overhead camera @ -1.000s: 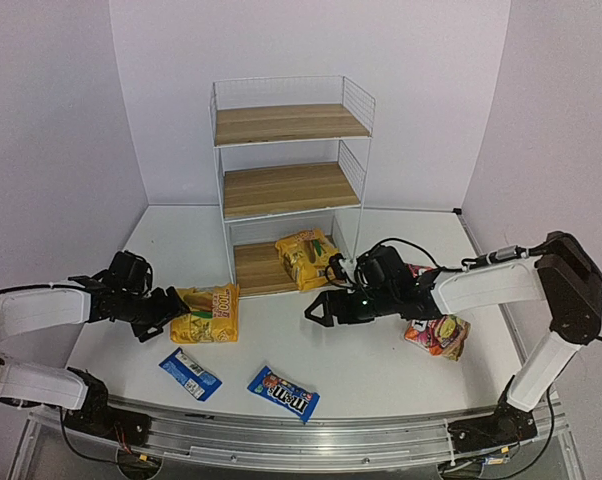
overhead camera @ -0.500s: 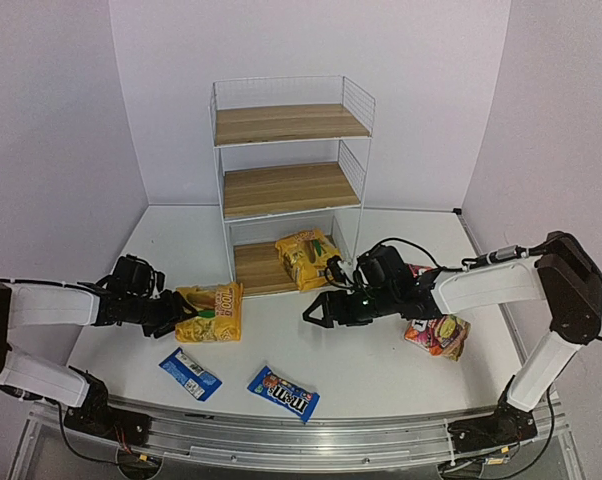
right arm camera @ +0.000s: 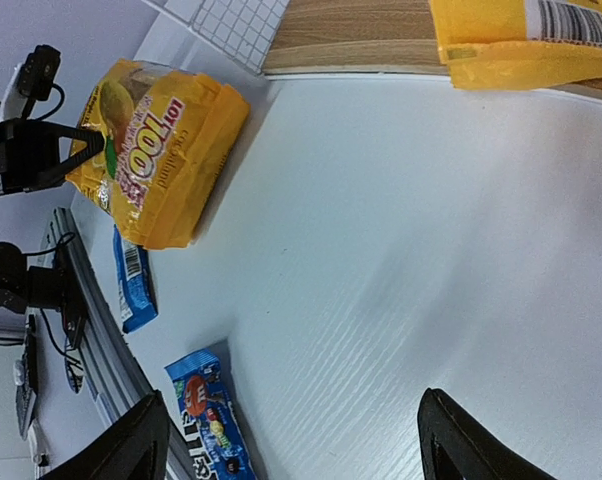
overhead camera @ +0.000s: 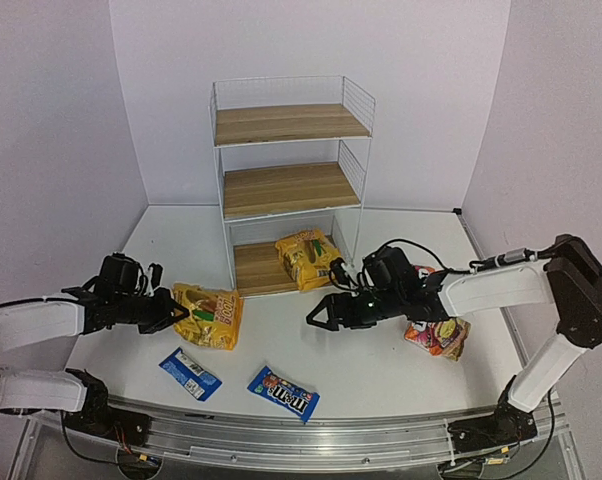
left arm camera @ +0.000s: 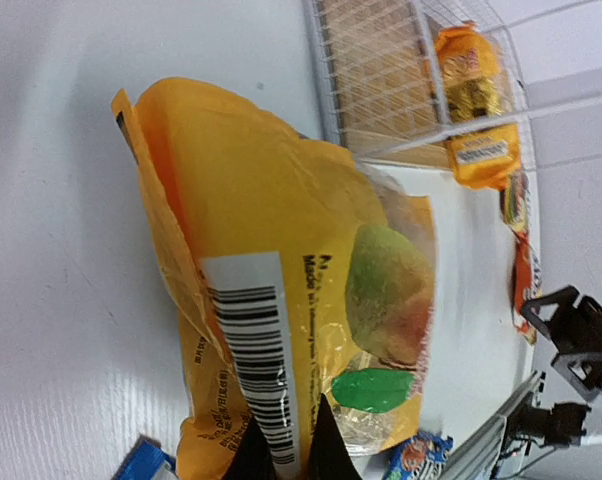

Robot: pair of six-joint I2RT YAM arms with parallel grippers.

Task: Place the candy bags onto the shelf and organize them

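My left gripper (overhead camera: 171,310) is shut on the left edge of a large yellow-orange candy bag (overhead camera: 209,316), left of the shelf (overhead camera: 291,122). In the left wrist view its black fingers (left arm camera: 251,455) pinch the bag (left arm camera: 281,250) next to the barcode. A second yellow-orange bag (overhead camera: 306,258) lies half on the shelf's bottom board (overhead camera: 253,268). Two blue packets (overhead camera: 190,373) (overhead camera: 283,391) lie near the front edge. My right gripper (overhead camera: 321,314) hangs open over bare table, holding nothing. A red-pink bag (overhead camera: 437,336) lies under the right arm.
The shelf's middle board (overhead camera: 286,188) and top board carry nothing. Wire side panels (overhead camera: 353,165) close the shelf's ends. A metal rail (overhead camera: 311,435) runs along the table's front edge. Part of another red-pink bag (overhead camera: 419,270) shows behind the right arm.
My left gripper has shut on the yellow-orange bag's left edge and risen a little; the bag now sits crumpled and tilted. The right arm has hardly moved.
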